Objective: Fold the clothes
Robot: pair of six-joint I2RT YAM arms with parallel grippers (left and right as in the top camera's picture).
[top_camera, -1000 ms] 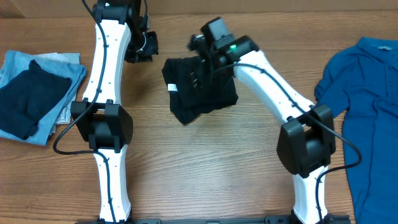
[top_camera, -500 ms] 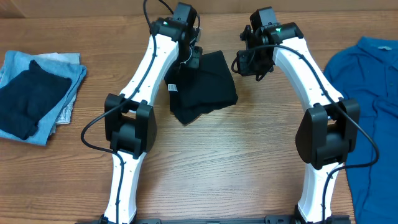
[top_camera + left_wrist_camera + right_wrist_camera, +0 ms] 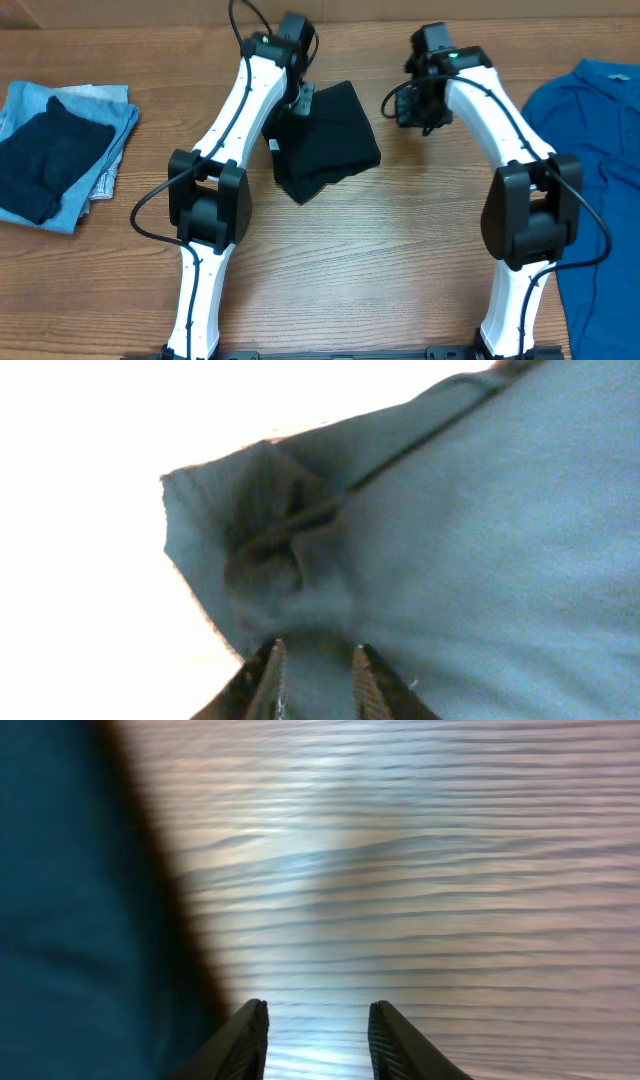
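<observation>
Change noted: a second ago the right arm lay across the black shirt while the left arm stood off at the far left. The two have since traded places. The left fingers are now at the shirt's far-left corner, and the right fingers have drawn clear to its right, over bare table.

Fingers: the left pair stand narrowly apart above a puckered corner of dark cloth, with nothing seen between them (whether the tips touch the fabric cannot be told). The right pair are spread and hold nothing; the shirt's edge lies just beside them.

Position of work: the black shirt sits mid-table as a compact, somewhat skewed bundle, with its white label at the left edge. Judgement: the right arm's fold is finished and the left arm is taking over, probably to square the bundle.

Containers: none in view. A folded pile rests at the left. The blue shirt lies unfolded at the right.
</observation>
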